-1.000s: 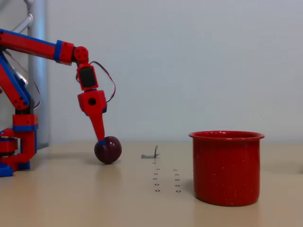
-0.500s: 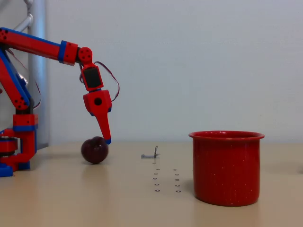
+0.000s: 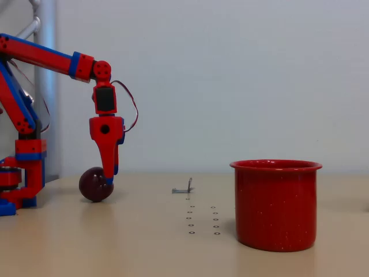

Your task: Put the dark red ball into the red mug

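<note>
The gripper (image 3: 108,178) points down, touching the dark red ball (image 3: 93,184) on the table (image 3: 150,242) at the left. I cannot tell if its fingers are apart or together. The red mug (image 3: 275,205) stands far right. The ball still needs grabbing, lifting and dropping in.

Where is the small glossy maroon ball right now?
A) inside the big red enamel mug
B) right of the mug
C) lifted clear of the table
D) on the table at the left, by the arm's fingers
D: the small glossy maroon ball rests on the table far left of the big red enamel mug, with the fingers at its right side.
</note>
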Available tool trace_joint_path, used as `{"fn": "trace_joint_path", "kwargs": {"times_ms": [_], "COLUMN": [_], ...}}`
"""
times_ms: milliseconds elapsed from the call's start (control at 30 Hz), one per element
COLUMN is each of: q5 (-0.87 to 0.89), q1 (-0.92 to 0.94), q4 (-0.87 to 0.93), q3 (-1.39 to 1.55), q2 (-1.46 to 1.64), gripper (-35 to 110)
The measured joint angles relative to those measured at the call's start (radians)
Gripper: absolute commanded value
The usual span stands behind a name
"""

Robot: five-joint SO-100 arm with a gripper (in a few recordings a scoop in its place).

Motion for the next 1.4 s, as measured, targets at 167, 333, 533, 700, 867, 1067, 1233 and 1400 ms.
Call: {"fn": "trace_joint_path", "kwargs": {"times_ms": [167,333,533,700,867,1067,1233,1400], "q5": [0.104,0.135,0.135,0.178,0.216,0.229,0.178,0.144], "q1": [-0.029,-0.049,-0.052,-0.051,-0.051,-0.051,-0.011,-0.005], "q4": [0.097,0.087,0.095,0.190,0.337,0.437,0.462,0.469], "q3": [-0.017,-0.026,-0.026,-0.026,-0.066,-0.103,-0.098,0.006], "q2": [0.005,0.009,0.072,0.107,0.160,0.236,0.388,0.529], "gripper": [37,37,36,36,36,35,35,35]}}
